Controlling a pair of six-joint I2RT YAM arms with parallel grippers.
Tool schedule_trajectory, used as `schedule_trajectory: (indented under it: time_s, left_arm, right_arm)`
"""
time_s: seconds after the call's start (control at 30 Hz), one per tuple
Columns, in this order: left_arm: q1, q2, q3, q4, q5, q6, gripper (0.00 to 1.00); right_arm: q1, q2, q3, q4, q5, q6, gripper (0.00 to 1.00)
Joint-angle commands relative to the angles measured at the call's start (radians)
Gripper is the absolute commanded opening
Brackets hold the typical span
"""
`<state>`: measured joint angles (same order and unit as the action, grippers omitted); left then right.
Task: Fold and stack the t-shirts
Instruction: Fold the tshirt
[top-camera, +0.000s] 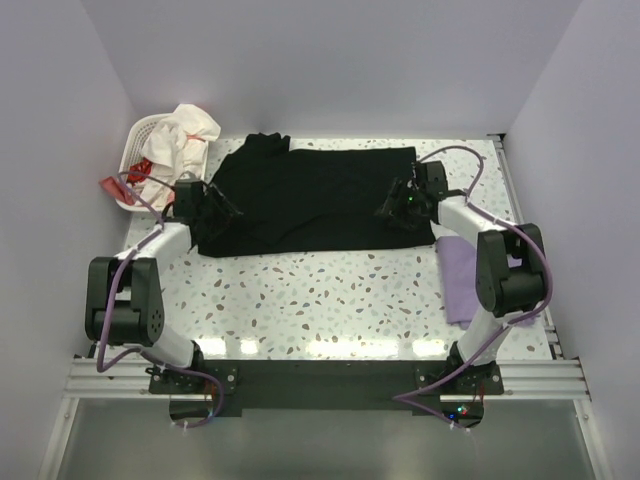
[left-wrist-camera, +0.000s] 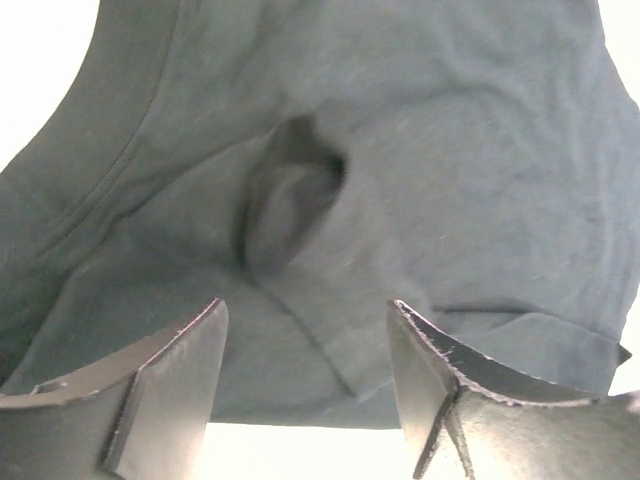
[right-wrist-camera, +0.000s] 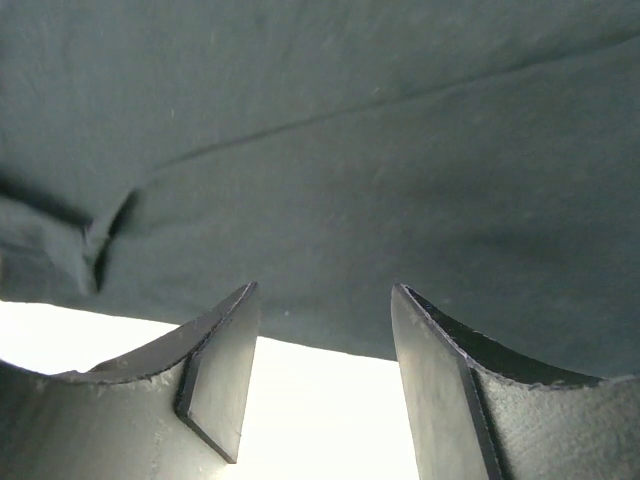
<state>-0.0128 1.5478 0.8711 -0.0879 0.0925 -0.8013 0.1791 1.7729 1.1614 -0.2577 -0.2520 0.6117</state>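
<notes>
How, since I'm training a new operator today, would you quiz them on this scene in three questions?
1. True or false: the lavender t-shirt lies on top of the black t-shirt.
2. The left gripper and right gripper are: A) both shut on cloth, B) both open at the black t-shirt, C) one open, one shut.
3. Fill in: the white laundry basket sits at the table's far ____ corner.
Key: 1 false, it lies apart on the table's right side. 2 B. 3 left.
</notes>
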Motion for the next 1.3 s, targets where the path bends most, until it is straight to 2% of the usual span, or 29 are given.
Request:
schedule_trajectory:
  time_s: [0.0, 0.17, 0.4, 0.67, 1.0, 1.27]
  left_arm:
    - [-0.024, -0.041, -0.052, 0.072, -0.048, -0.021, 0.71]
    - [-0.058, 0.015, -0.041, 0.126, -0.031, -0.030, 0.73]
    - [-0.079, 0.081, 0.014, 0.174, -0.016, -0.042, 0.74]
    - [-0.093, 0.162, 0.083, 0.189, -0.001, -0.053, 0.74]
    - [-0.102, 0.287, 0.241, 0.204, 0.027, -0.052, 0.74]
    - [-0.102, 0.383, 0.339, 0.263, 0.113, -0.036, 0.73]
  right_arm:
    - [0.049, -0.063, -0.012, 0.066, 0.048, -0.036, 0.59]
    - [0.129, -0.050, -0.011, 0.089, 0.057, -0.035, 0.59]
    - [0.164, -0.070, -0.040, 0.112, 0.056, -0.036, 0.59]
    - [0.168, -0.092, -0.052, 0.109, 0.056, -0.047, 0.60]
    - [0.171, -0.113, -0.058, 0.100, 0.051, -0.058, 0.60]
    - [0.209, -0.141, -0.051, 0.090, 0.060, -0.090, 0.60]
